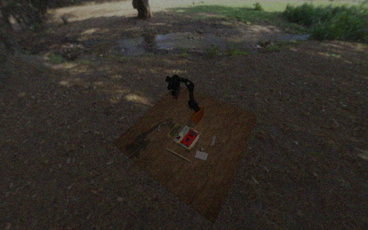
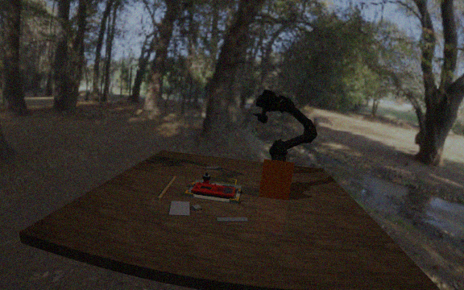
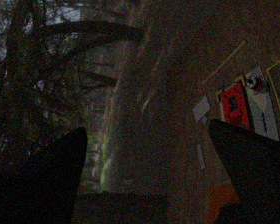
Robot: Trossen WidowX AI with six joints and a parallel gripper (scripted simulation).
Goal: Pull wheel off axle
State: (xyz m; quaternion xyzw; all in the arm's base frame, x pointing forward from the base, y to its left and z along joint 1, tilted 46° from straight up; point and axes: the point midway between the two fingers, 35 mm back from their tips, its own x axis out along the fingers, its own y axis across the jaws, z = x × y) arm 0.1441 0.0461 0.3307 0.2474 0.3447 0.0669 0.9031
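Observation:
The dark wheel (image 1: 178,137) (image 2: 206,177) (image 3: 253,82) sits on the upright axle at one end of the light board with a red panel. The marked area, a yellow outline (image 1: 172,130) (image 3: 276,96), lies flat on the table beside that board. In the exterior view the outline is partly hidden behind the board. My gripper (image 2: 258,117) (image 3: 149,129) is open and empty, raised high above the table, well away from the wheel. In the top view it is dark and its fingertips are hard to make out.
An orange upright panel (image 1: 197,115) (image 2: 276,180) (image 3: 221,198) stands near the arm's base. A red panel (image 1: 188,138) (image 2: 220,190) covers part of the board. A thin stick (image 1: 179,155) (image 2: 167,187), a pale card (image 1: 201,155) (image 2: 180,208) and a grey strip (image 1: 213,141) (image 2: 232,219) lie around it.

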